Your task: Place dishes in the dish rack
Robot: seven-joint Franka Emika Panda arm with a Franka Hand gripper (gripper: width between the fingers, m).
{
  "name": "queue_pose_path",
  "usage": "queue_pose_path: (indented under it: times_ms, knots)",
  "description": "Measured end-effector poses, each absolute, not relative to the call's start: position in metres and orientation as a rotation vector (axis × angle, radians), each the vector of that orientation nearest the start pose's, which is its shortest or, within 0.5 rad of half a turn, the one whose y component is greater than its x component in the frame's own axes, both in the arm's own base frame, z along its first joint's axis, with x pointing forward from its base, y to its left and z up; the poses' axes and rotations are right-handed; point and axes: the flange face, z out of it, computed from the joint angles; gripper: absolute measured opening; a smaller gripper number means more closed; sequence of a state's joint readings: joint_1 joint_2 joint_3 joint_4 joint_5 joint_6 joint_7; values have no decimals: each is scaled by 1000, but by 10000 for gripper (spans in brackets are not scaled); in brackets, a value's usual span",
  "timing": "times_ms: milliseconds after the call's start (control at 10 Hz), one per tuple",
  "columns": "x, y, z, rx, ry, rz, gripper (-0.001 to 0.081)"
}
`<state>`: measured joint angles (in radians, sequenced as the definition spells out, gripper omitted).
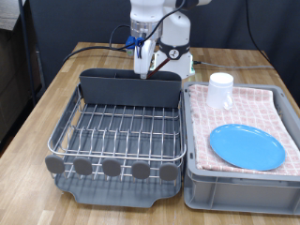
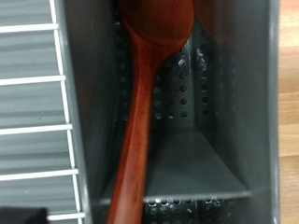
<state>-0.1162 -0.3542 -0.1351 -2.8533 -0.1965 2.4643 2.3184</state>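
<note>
The reddish-brown wooden spoon point(image 2: 140, 112) stands inside the tall grey back compartment point(image 2: 210, 140) of the dish rack, bowl end down. My gripper point(image 1: 142, 64) hangs just above that compartment point(image 1: 127, 89) in the exterior view. Only one of its fingertips shows in the wrist view, so a grasp on the spoon cannot be seen. The silver wire grid point(image 1: 117, 131) of the rack holds no dishes. The bright-blue plate point(image 1: 246, 146) and the white cup point(image 1: 220, 90) sit in the cloth-lined tub.
The grey tub point(image 1: 234, 187) with pink checked cloth stands at the exterior view's right, touching the rack. Both rest on a wooden table point(image 1: 42, 112). The robot base point(image 1: 173, 56) and cables are behind the rack.
</note>
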Motion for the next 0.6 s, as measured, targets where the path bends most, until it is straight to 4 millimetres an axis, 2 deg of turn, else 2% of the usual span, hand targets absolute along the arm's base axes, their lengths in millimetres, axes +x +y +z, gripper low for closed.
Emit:
queue_pose_path:
  times_ms: [100,200,300,600]
  knots:
    - [340,-75,296,-1168,3007,-112,536]
    - [343,-68,305,-1181,3013,-139,701]
    - [345,-62,316,-1191,3011,-164,778]
    - [352,-33,356,-1266,2974,-267,798]
